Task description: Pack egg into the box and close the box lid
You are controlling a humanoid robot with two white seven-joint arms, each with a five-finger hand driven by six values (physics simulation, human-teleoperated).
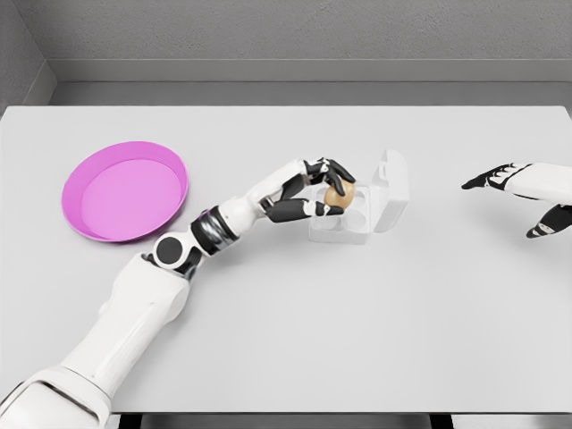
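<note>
A brown egg (339,195) is held in the fingertips of my left hand (326,189), just above the clear plastic box (350,223) near the table's middle. The box's lid (391,189) stands open, tilted up on the right side. My right hand (523,195) hovers over the table at the far right, apart from the box, its fingers spread and holding nothing.
A shallow pink plate (125,190) lies on the left part of the white table (286,340). A grey wall runs behind the table's far edge.
</note>
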